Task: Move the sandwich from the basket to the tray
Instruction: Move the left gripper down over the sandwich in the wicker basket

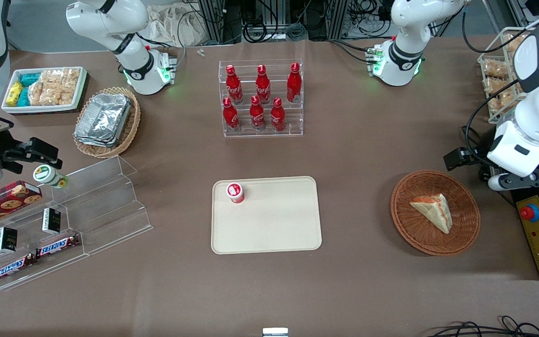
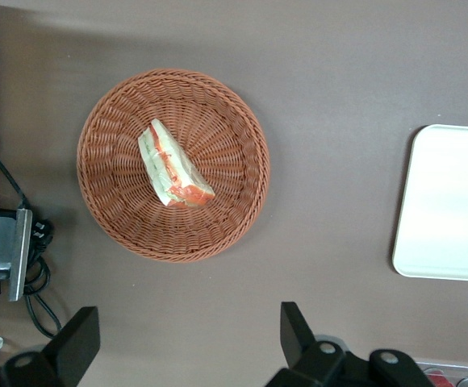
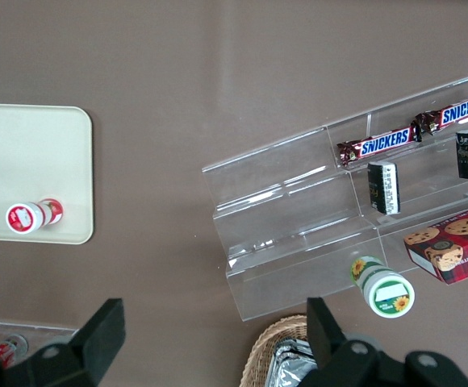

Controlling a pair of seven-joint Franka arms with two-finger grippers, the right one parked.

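Nearest item: tray (image 1: 269,234), cream-beige, flat on the brown tabletop (image 1: 367,290) in the lower centre of the front view; one small red-capped bottle (image 1: 235,192) stands in its upper left corner, the rest of its floor is bare.
Sandwich: sandwich (image 1: 433,210) lies on its side in the basket (image 1: 403,224), lower right of the front view, filling edge showing red-orange and green; nothing touches it.
Basket: round, dark woven, well apart from the tray, toward the working arm's end of the tabletop.
End effector: end effector (image 2: 181,343) hangs high above the tabletop, near the basket rim but not over the sandwich; fingers (image 2: 77,343) stand wide apart, holding nothing.
Step in hand: judged as the approach, before any grasp; transfer not yet begun.
Next move calls for: centring over the wedge, turning the wrist so the fingers span the bread faces, descending into the shallow bowl, then closing gently.
Risk: wrapper looks slick and the bread soft; a hard squeeze may crush it.
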